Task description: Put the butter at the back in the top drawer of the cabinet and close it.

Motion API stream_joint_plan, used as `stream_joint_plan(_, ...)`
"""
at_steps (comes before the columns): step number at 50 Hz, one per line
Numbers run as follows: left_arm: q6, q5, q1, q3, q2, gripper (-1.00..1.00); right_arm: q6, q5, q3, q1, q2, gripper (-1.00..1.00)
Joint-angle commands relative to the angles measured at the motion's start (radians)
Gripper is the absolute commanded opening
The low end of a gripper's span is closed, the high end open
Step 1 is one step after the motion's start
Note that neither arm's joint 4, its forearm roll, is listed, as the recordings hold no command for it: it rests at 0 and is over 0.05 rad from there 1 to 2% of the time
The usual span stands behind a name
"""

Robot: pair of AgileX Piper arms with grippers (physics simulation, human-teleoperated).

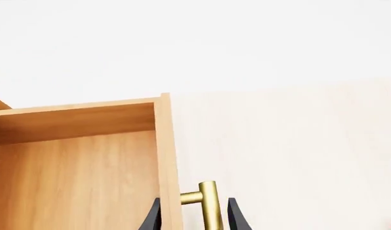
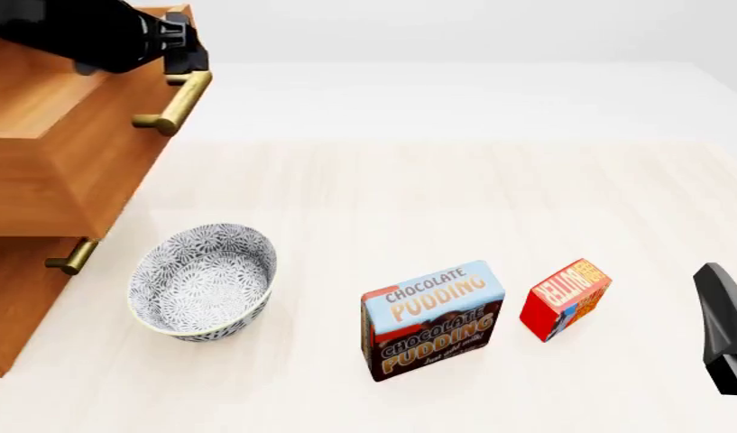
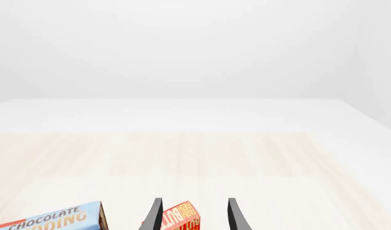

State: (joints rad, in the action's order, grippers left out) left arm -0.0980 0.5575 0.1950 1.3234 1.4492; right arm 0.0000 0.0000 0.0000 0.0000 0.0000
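Observation:
The cabinet [image 2: 19, 298] stands at the table's left edge with its top drawer [image 2: 55, 126] pulled out. In the left wrist view the drawer's [image 1: 74, 177] wooden inside holds nothing that I can see. My left gripper [image 2: 185, 52] is at the drawer's brass handle [image 2: 176, 101]. It is open [image 1: 194, 213], with one finger inside the front panel and the other outside the handle [image 1: 210, 206]. The butter [image 2: 566, 299] stands on the table at front right, beside the pudding box. My right gripper [image 2: 710, 281] is open, to the right of the butter and apart from it. The butter [image 3: 181, 216] shows beyond its fingers.
A patterned bowl [image 2: 203, 280] sits in front of the cabinet. The chocolate pudding box [image 2: 432, 320] stands upright left of the butter. A lower drawer's handle [image 2: 73, 257] shows under the open drawer.

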Motion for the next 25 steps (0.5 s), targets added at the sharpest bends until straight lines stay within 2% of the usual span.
stream_joint_plan(1, 0.044, 0.002, 0.046, -0.030, 0.089, 1.00, 0.000, 0.000, 0.000, 0.000, 0.000, 1.00)
stream_joint_plan(25, 0.033, 0.009, 0.119, 0.013, 0.119, 1.00, 0.000, 0.000, 0.000, 0.000, 0.000, 1.00)
